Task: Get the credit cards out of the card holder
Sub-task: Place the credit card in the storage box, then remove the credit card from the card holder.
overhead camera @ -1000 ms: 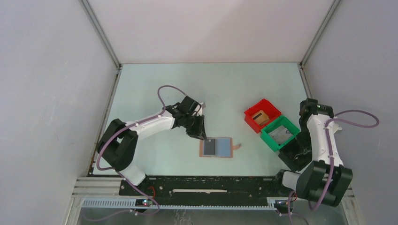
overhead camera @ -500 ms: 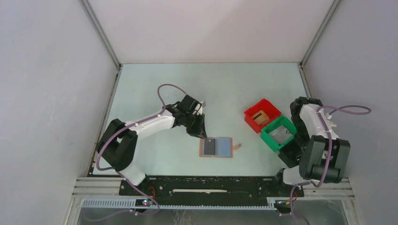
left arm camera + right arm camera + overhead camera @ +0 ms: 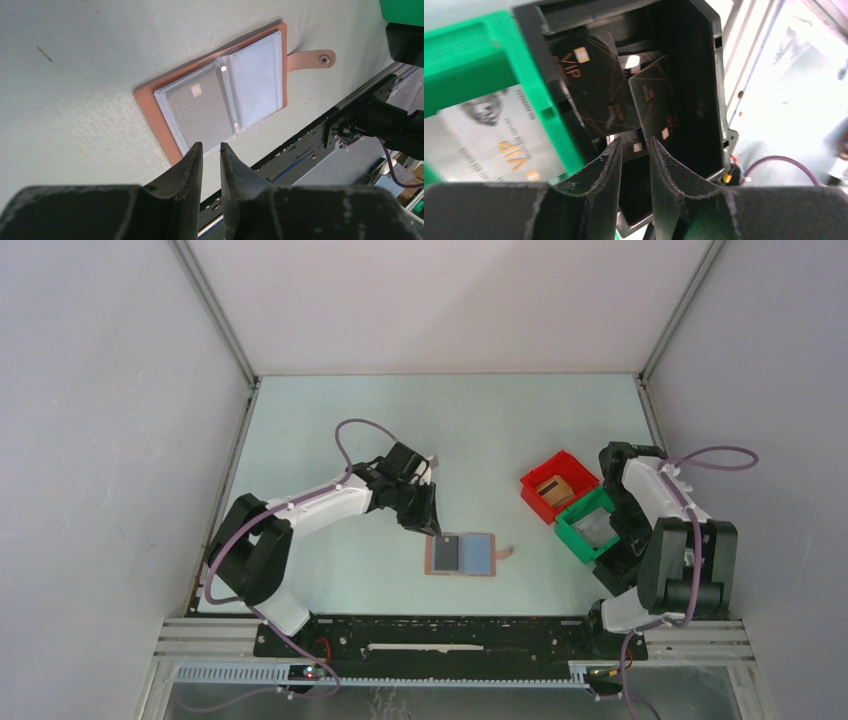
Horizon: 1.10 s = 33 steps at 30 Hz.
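Note:
The tan card holder (image 3: 462,554) lies open on the table, its side tab (image 3: 312,59) pointing right. In the left wrist view the card holder (image 3: 220,95) shows a grey VIP card (image 3: 200,107) in its left clear sleeve; the right sleeve looks empty. My left gripper (image 3: 210,147) hovers at the holder's far left corner. Only a narrow gap separates its fingers, and nothing is between them. My right gripper (image 3: 635,145) hangs over a black bin (image 3: 704,75) holding several dark VIP cards (image 3: 594,85), its fingers slightly apart and empty.
A green bin (image 3: 597,524) with a light card (image 3: 489,145) in it sits beside a red bin (image 3: 558,485) holding a brown object. The black rail (image 3: 450,635) runs along the near table edge. White walls enclose the table.
The right arm has shifted a little over the green and black bins. The left arm and the card holder have not moved.

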### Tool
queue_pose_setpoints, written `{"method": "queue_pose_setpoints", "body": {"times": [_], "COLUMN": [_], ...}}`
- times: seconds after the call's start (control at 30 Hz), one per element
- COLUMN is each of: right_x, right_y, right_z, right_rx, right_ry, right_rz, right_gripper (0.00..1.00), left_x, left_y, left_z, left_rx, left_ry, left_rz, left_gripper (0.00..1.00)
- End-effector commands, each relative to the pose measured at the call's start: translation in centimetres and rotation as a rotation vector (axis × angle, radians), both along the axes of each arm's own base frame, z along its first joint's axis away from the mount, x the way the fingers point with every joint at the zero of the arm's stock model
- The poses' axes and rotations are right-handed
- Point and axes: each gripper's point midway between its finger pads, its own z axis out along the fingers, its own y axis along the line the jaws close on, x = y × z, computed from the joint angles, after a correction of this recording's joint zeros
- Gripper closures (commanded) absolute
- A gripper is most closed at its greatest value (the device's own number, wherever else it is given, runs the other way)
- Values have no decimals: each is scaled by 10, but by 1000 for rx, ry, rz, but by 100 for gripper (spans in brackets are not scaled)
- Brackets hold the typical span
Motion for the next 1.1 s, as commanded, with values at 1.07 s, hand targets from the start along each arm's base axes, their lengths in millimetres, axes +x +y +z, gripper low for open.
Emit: {"method": "queue_pose_setpoints", "body": {"times": [1.07], "right_x": [73], "right_y": [376], "right_z": [-22], "right_rx": [1120], "right_ry": [-644], "right_rz": [1065], "right_gripper": [71], "left_x": [-11], "left_y": [4], "left_z": [-33], "left_rx": [-41], "left_ry": [21], "left_rz": [51], "left_gripper": [72]}}
